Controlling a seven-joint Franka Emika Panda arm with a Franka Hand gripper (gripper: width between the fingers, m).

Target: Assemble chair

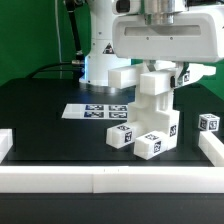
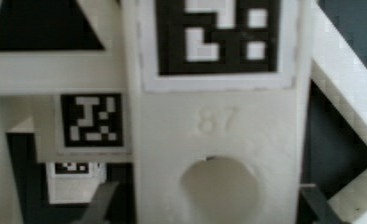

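Chair (image 1: 152,100) | upright part's top inside pincer (image 1: 158,68) | pincer clamped on it, half-spread

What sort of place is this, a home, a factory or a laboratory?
Most likely a robotics laboratory bench: a robot arm stands over a black table fenced by a white border rail, with a marker board and tagged chair parts.
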